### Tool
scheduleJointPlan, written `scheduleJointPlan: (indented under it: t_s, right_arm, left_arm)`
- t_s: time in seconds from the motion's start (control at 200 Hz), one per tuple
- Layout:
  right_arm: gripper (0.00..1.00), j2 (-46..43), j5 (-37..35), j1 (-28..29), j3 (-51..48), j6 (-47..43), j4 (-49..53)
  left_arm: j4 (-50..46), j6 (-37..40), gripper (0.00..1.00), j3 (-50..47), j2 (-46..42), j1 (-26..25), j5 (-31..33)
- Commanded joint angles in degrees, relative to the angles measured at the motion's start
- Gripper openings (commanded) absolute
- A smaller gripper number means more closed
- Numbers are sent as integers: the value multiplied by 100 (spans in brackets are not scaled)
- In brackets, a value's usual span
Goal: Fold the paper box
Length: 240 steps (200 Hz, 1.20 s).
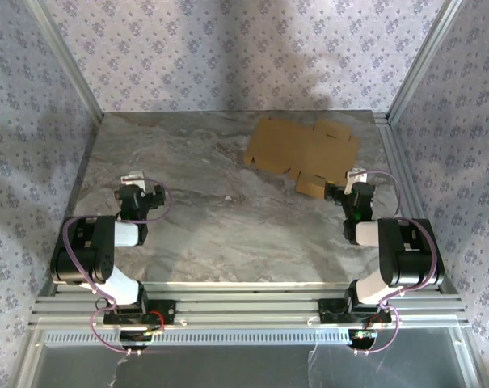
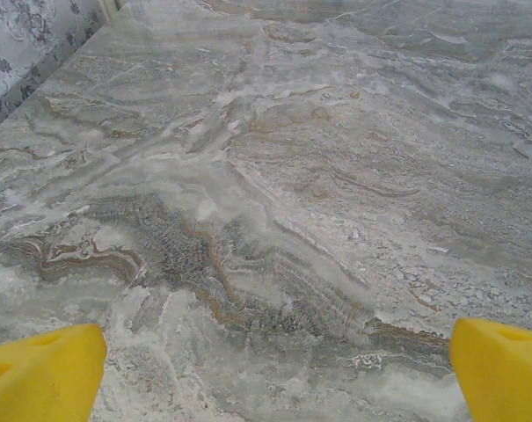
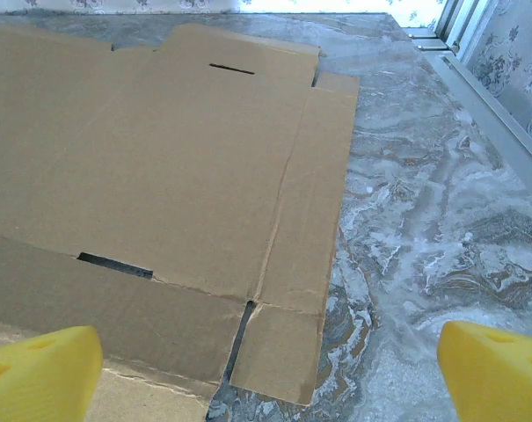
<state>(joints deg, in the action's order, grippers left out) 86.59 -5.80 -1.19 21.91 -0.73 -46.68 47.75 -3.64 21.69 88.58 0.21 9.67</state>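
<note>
Left fingers [image 2: 41,374], right fingers [image 3: 37,374] spread | right wrist: flat slotted paper box [image 3: 160,158] | left wrist: table [image 2: 266,176]

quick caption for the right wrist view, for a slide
Right gripper, jaws wide open, facing the flat, unfolded paper box lying on the marbled table.
</note>
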Motion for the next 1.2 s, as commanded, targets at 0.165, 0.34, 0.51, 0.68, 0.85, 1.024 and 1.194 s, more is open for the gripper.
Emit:
scheduleJointPlan:
  t_s: [0.165, 0.34, 0.51, 0.68, 0.85, 1.024, 1.194]
  right_arm:
    - [100, 47, -61, 32, 28, -41, 27]
    - [100, 43, -52, 27, 24, -41, 28]
    - [100, 46, -27, 22, 32, -30, 36]
    - [100, 45, -17, 10, 35, -28, 53]
    - [100, -1014, -898, 175, 117, 80, 918]
    - [100, -2370, -2001, 199, 1693, 2344, 3990]
    - [100, -1127, 819, -492, 4016, 4174, 6793]
  left_arm:
    - [70, 34, 100, 98, -77, -12, 28]
    - [77, 39, 100, 98, -70, -13, 27]
    - [77, 34, 100, 98, -77, -10, 32]
    - [213, 19, 100, -15, -173, -16, 38]
    - [55, 378, 100, -323, -1211, -618, 1159]
    - [-3499, -1197, 100, 1396, -2523, -1352, 2830]
    - [-6877, -4342, 99, 4019, -1139, -251, -1182]
